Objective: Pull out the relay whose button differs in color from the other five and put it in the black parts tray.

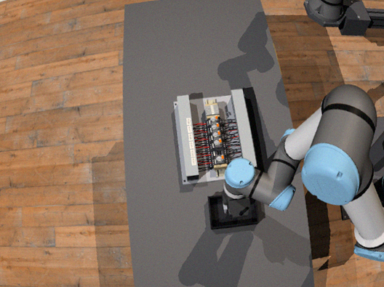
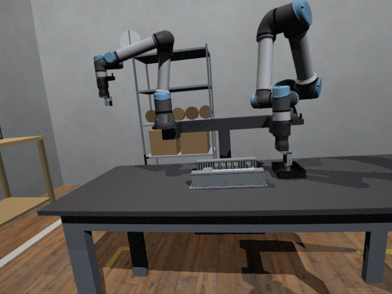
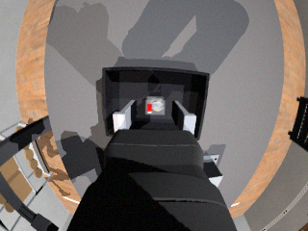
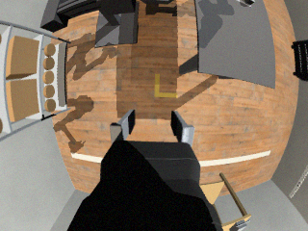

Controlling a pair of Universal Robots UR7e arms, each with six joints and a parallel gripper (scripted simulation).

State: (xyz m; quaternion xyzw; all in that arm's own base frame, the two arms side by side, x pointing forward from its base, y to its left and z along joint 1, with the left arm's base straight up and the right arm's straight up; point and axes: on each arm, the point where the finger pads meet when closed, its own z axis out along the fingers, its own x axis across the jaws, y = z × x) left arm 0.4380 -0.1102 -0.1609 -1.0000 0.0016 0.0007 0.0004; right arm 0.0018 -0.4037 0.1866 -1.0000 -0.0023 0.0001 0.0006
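Observation:
The relay with a red button [image 3: 155,105] is in the black parts tray [image 1: 236,225] [image 2: 293,174] [image 3: 204,108], its button face up. My left gripper [image 2: 287,162] [image 3: 154,108] is open low over the tray; in the left wrist view the relay shows between and beyond its spread fingers, with gaps on both sides. The relay panel [image 1: 183,174] [image 2: 228,180] lies flat on the table. Several orange-button relays [image 1: 216,133] are in its row and look upright, with an empty socket [image 1: 219,150] before the last one. My right gripper [image 2: 108,101] [image 4: 153,117] is open and empty.
The panel's tall grey duct [image 1: 243,125] stands on the side nearer the arm bases. Red and black wires flank the relay row. The left arm's wrist [image 1: 240,172] overhangs the panel's corner close to the tray. The right arm is raised far from the panel.

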